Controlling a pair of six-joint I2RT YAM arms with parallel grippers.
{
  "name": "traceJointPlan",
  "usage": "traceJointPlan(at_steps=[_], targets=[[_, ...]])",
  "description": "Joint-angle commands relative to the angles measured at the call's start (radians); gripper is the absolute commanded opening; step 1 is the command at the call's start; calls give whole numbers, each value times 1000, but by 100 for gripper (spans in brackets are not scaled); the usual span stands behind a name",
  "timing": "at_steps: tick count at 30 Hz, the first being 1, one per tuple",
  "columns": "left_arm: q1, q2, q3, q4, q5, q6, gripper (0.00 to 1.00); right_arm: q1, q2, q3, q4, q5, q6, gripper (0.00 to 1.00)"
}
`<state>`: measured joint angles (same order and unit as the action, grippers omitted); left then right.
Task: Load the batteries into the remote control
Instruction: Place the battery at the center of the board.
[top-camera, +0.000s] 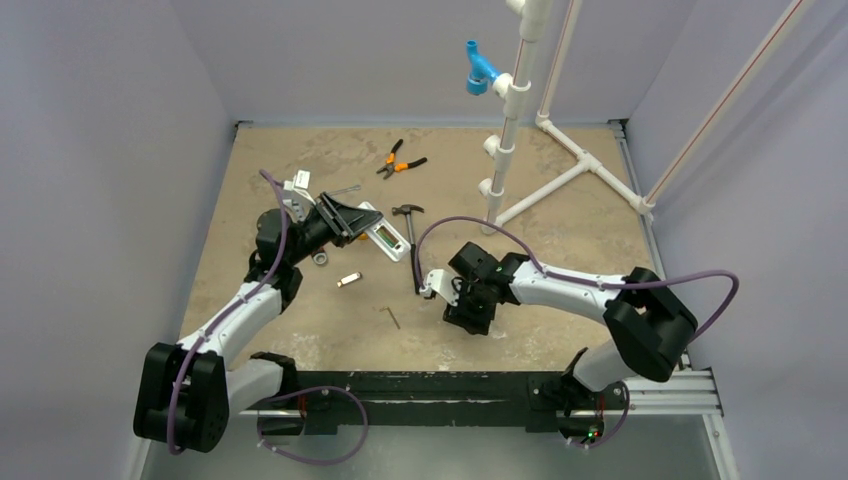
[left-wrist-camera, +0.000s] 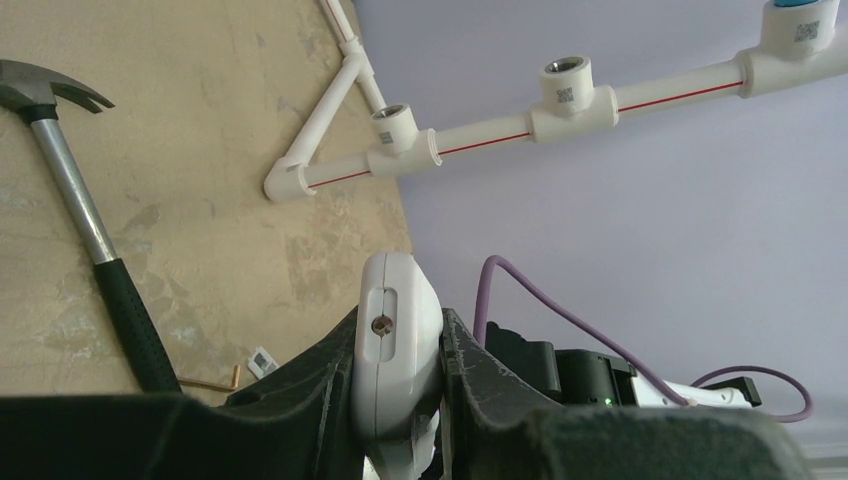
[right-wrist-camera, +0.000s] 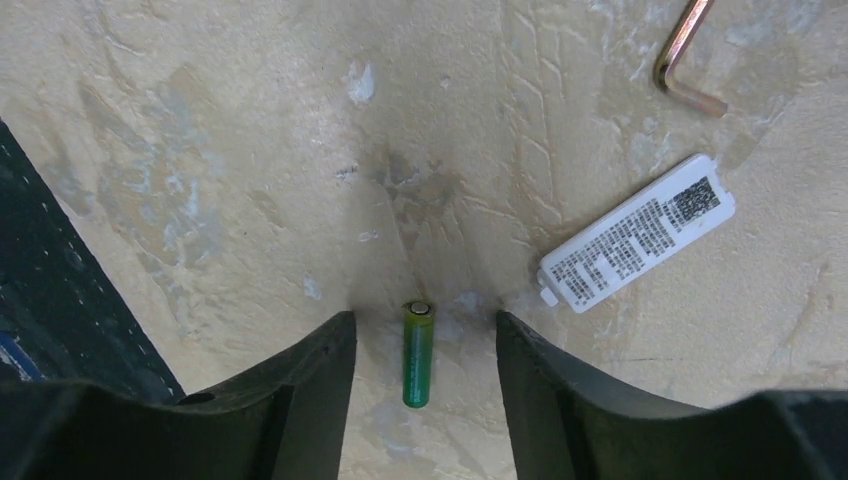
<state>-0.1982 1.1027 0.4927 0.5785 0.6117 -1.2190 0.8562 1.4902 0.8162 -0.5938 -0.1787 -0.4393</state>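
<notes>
My left gripper (top-camera: 362, 222) is shut on the white remote control (top-camera: 386, 238) and holds it above the table, open battery compartment end pointing right. In the left wrist view the remote's end (left-wrist-camera: 395, 345) is clamped between both fingers. My right gripper (top-camera: 467, 303) points down at the table, open. In the right wrist view one green battery (right-wrist-camera: 418, 353) lies flat on the table between its spread fingers (right-wrist-camera: 300, 390), touching neither. The second battery is in the remote's open compartment.
A white labelled cover plate (right-wrist-camera: 636, 232) and a bent hex key (right-wrist-camera: 688, 60) lie near the battery. A hammer (top-camera: 409, 224), a silver clip (top-camera: 348, 280), orange pliers (top-camera: 400, 160) and a white pipe frame (top-camera: 560, 160) stand further back.
</notes>
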Motion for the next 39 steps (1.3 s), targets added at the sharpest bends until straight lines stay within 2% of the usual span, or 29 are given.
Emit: traceJointPlan(at_steps=[1,3,7,12,16,19,20,24,30,34,39], targets=[[10,-20,38,20,-10,19,0,-4,-44,-36,88,-33,27,58],[11,-24,41,14,-7,20,0,-7,-88,-50,116,-43,44,68],[17,-32,48,-14,-9,30,0,-49,-199,-76,170,-50,91,81],[19,-36,50,-35,-11,37,0,-186,-407,-120,261,-122,140,91],[20,-40,57,-62,-19,43,0,-205,-537,-145,356,3,263,94],[20,-39,68,-83,-20,50,0,-206,-569,-112,410,119,442,95],[20,-39,72,-88,-20,53,0,-206,-570,-83,401,114,483,96],[20,-45,80,-115,-15,63,0,-206,-590,-52,417,39,502,98],[20,-70,83,-161,-23,82,0,-206,-635,8,430,133,585,99],[20,-72,83,-170,-25,84,0,-206,-648,23,403,282,700,99],[22,-77,89,-182,-22,88,0,-206,-648,15,413,281,671,99]])
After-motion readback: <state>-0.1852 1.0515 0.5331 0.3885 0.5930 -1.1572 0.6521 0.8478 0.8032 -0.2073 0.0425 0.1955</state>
